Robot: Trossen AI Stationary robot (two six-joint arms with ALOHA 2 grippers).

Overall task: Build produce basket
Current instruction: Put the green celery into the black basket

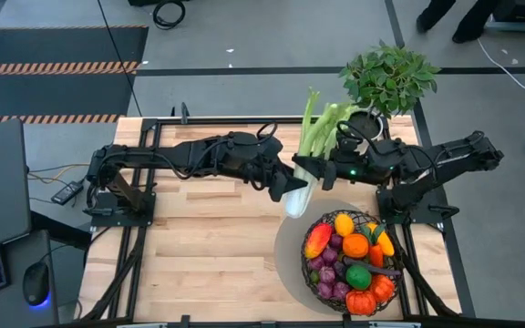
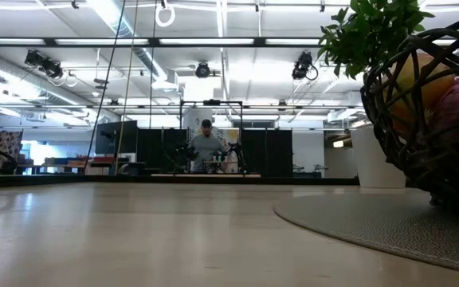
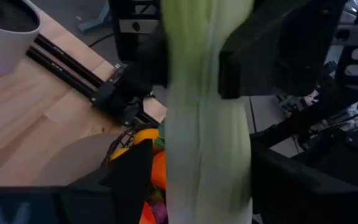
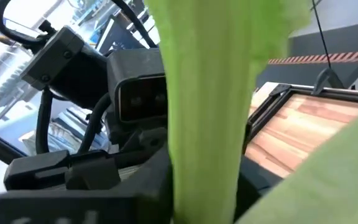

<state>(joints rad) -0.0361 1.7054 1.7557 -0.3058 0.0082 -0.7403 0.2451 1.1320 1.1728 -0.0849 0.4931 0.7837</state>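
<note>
We see the leek (image 4: 207,112) filling both wrist views, held above the bench (image 1: 208,237) between the left tool (image 1: 292,182) and right tool (image 1: 322,169), which grips it we cannot tell, its long axis pointing toward the basket (image 1: 354,262) just below.

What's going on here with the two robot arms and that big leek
Both arms meet at the back of the table around the leek, above the wooden top. The left gripper is at its white lower end, the right gripper at the green stalk; it looks like a handover, though who has the firm hold isn't clear. The basket sits at the front right on a round mat, already heaped with produce. A potted plant stands behind.
</note>
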